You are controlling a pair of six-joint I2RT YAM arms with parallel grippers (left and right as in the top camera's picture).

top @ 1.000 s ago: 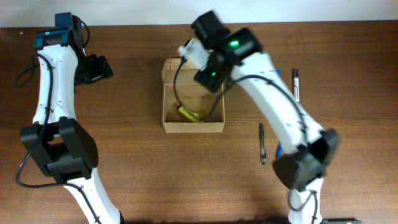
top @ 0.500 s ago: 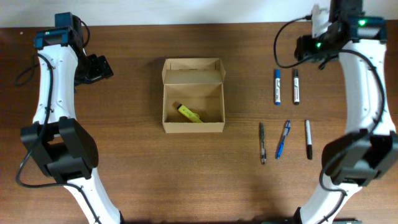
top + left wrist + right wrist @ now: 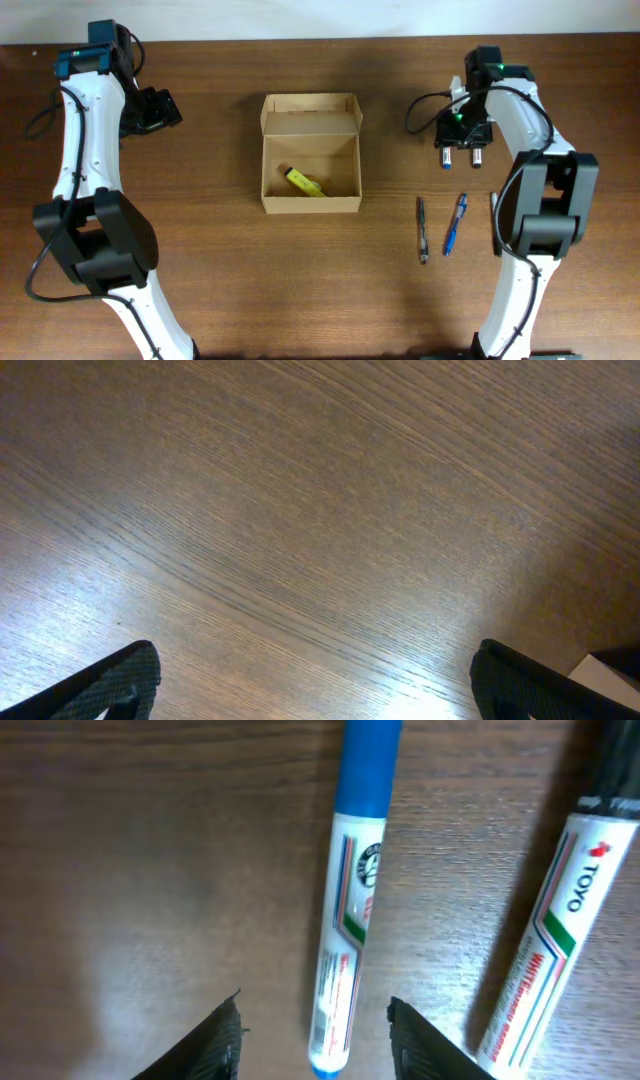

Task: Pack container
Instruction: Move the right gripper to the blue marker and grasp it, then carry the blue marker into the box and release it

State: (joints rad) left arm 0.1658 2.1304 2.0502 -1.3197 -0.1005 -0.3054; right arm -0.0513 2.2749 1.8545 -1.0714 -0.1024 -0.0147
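Right tool (image 3: 312, 1045) about half open over a blue marker (image 3: 355, 900); container (image 3: 310, 155) open at mid-worktop (image 3: 220, 250).

Straddling the blue marker's round white barrel with dark fingertips (image 3: 222, 1038) either side, a gap on each, gripping nothing. Blue cap pointing away, printed label down the glossy plastic. Just beside it a black marker (image 3: 555, 940), same cylinder shape, white barrel lettered TOYO. Container: matte tan cardboard, rectangular, flap lid folded back at the far edge, well left of the markers, a small yellow object (image 3: 305, 181) lying slanted on its floor. Nearer edge, right of the box: a thin dark pen (image 3: 422, 229) beside a blue pen (image 3: 455, 223). Left tool (image 3: 320, 690) wide apart, empty, over bare brown wood grain at far left.
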